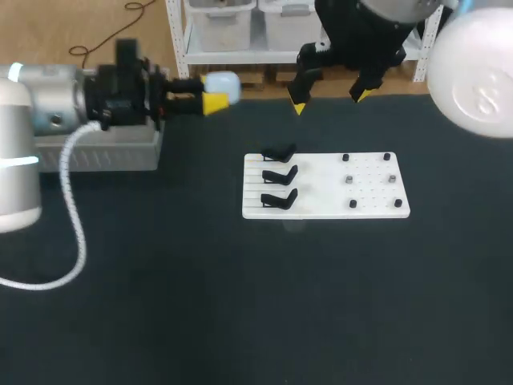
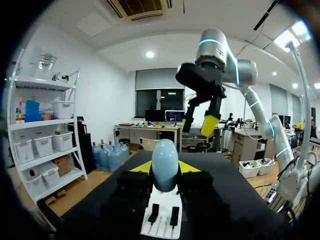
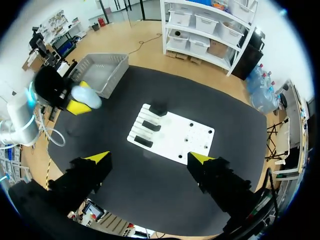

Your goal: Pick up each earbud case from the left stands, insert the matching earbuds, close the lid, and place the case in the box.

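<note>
Left gripper (image 1: 210,101) is clamped on the pale blue earbud case (image 1: 224,86), one yellow-tipped finger on each side, and holds it aloft near the grey box (image 1: 104,156). Right gripper (image 1: 329,101) hangs wide open and empty above the far edge of the white board (image 1: 321,191). The three black stands (image 1: 279,175) are bare.

Step in hand, as judged: transfer to the box. The lid appears closed, though no view settles this. Next move: centre the case over the box, lower it, release

The earbud case (image 2: 165,162), gripped between the left gripper's (image 2: 165,169) matt yellow fingertips (image 2: 141,167), looks like smooth pale blue plastic with a soft sheen. Beneath the right gripper's (image 3: 149,158) spread jaws, the board (image 3: 192,137) is smooth white plastic. Its stands (image 3: 150,125) are matt black, and the table (image 3: 115,180) cover is matt black.
</note>
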Motion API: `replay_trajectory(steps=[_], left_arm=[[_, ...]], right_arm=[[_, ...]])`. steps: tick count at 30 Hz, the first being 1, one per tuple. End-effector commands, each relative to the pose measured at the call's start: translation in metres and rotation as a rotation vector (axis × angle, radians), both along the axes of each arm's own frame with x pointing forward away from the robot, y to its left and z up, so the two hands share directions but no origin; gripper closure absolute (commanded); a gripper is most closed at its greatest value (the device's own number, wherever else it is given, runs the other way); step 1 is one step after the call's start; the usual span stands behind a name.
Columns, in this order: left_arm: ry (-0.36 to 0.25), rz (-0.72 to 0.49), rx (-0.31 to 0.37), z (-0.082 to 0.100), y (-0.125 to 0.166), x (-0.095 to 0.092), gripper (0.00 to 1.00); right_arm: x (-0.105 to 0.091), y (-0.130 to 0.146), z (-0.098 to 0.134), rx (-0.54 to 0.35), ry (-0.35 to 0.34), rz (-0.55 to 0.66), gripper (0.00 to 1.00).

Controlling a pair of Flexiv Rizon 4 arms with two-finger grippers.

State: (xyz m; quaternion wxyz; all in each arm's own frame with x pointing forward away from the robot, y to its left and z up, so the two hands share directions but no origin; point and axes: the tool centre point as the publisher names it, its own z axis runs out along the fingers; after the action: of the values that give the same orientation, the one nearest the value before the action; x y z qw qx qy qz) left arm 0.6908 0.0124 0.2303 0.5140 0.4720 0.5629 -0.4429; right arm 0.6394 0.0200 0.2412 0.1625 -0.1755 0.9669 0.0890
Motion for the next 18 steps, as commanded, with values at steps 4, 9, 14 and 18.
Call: replay_trajectory(steps=[4,9,14,18], left_arm=[[-0.037,0.369,0.089,0.017,0.074,0.017,1.0],[0.032,0.629,0.138,-0.027,0.137,0.064,1.0],[0.13,0.8,0.159,-0.074,0.19,0.101,1.0],[0.168,0.889,0.19,-0.095,0.224,0.128,1.0]], right_arm=[[-0.003,-0.002,-0.001,0.012,-0.033,-0.007,0.0],[-0.003,-0.002,-0.001,0.012,-0.033,-0.007,0.0],[-0.003,-0.002,-0.001,0.012,-0.033,-0.007,0.0],[-0.003,-0.002,-0.001,0.012,-0.033,-0.007,0.0]])
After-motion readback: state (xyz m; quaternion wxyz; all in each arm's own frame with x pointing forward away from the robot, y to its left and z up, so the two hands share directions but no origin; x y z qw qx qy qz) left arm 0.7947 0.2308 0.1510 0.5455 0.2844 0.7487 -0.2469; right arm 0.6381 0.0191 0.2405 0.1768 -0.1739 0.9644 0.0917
